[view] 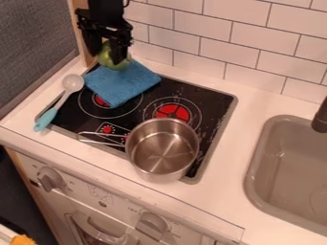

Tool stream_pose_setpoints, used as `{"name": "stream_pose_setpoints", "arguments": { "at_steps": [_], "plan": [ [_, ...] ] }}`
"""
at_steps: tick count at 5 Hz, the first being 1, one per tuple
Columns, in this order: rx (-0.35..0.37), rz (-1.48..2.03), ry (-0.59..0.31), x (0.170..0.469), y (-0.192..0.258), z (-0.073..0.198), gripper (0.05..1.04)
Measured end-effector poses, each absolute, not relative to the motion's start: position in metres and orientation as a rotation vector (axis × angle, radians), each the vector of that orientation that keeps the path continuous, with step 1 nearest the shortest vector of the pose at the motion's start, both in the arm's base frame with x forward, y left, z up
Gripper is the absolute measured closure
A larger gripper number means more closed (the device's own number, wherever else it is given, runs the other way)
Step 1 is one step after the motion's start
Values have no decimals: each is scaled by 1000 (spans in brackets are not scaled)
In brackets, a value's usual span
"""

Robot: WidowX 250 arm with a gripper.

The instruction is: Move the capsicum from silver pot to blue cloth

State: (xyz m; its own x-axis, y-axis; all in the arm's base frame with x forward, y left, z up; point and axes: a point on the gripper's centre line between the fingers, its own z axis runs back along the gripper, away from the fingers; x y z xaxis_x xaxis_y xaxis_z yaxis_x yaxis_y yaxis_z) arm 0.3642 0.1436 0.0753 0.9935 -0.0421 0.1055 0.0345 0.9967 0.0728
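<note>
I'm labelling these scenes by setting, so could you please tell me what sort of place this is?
Probably a toy kitchen: a stovetop with red burner discs, a grey sink set into the counter, and knobs on the front below.

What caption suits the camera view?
Gripper at the green capsicum, by the far edge of the blue cloth; silver pot empty on the stove.

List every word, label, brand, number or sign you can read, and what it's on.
No text readable, so nothing to quote.
Oven control panel: small marks by the left knob and right knob, too small to read.
Stovetop: small marks around the red dot near its front edge, too small to read.
Silver pot, blue cloth: no lettering seen.
</note>
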Motion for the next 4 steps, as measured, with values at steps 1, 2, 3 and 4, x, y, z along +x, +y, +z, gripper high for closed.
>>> {"name": "stream_pose_setpoints", "arguments": {
  "at_steps": [1,2,3,4],
  "plan": [
    [74,-37,-104,363,147,76,78],
    [53,-55,-101,361,143,74,79],
    [43,-65,-155,357,136,98,83],
    [33,-79,-174,348,129,109,83]
  ]
}}
